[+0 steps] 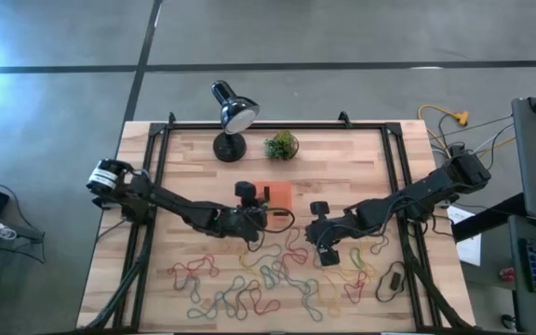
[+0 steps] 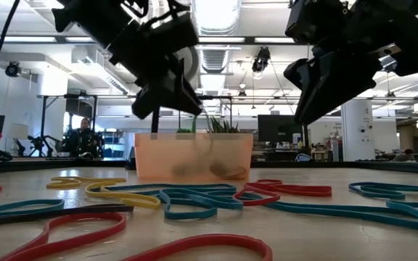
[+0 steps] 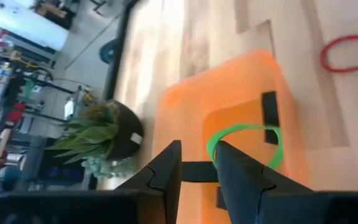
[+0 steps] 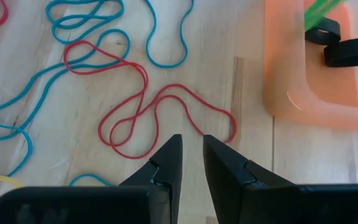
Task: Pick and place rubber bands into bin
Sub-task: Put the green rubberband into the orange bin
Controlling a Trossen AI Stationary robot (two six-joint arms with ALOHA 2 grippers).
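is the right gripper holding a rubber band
No, the right gripper hovers with nothing between its parted fingers, above a red rubber band lying on the table.

One bin [image 1: 277,194], one lamp [image 1: 233,116], one plant [image 1: 282,145], perhaps twenty rubber bands [image 1: 249,288].

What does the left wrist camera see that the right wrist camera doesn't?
Only the left wrist view shows the potted plant and the left claw, open above the bin with a green rubber band at its tips. Only the right wrist view shows the right claw above a red rubber band among blue ones on the table. Both show the orange bin.
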